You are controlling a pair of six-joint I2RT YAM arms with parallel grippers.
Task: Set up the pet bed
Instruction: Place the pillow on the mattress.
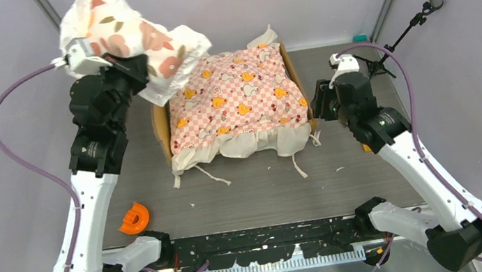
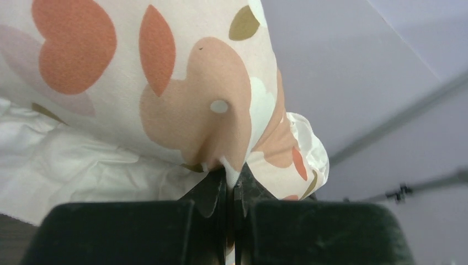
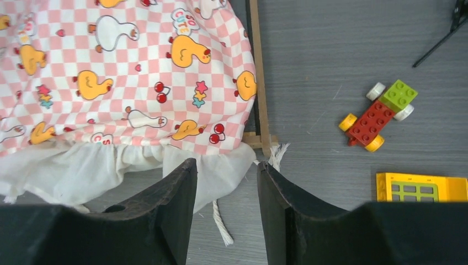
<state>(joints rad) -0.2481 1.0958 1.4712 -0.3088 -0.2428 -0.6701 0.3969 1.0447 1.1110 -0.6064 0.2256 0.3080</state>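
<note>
Tan wooden pet bed [image 1: 162, 132], only rails showing under pink-checkered ruffled sheet [image 1: 236, 94]; left gripper [image 2: 230, 178] pinching floral ruffled pillow [image 1: 134, 37] aloft; right gripper [image 3: 226, 185] spread, empty, near bed corner.

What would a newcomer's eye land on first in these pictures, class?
The floral pillow hangs high at the far left, pinched in the shut left gripper. Beside it, mid-table, the pink-checkered sheet with yellow ducks covers the pet bed. The right gripper hovers open at the bed's near right corner.
</note>
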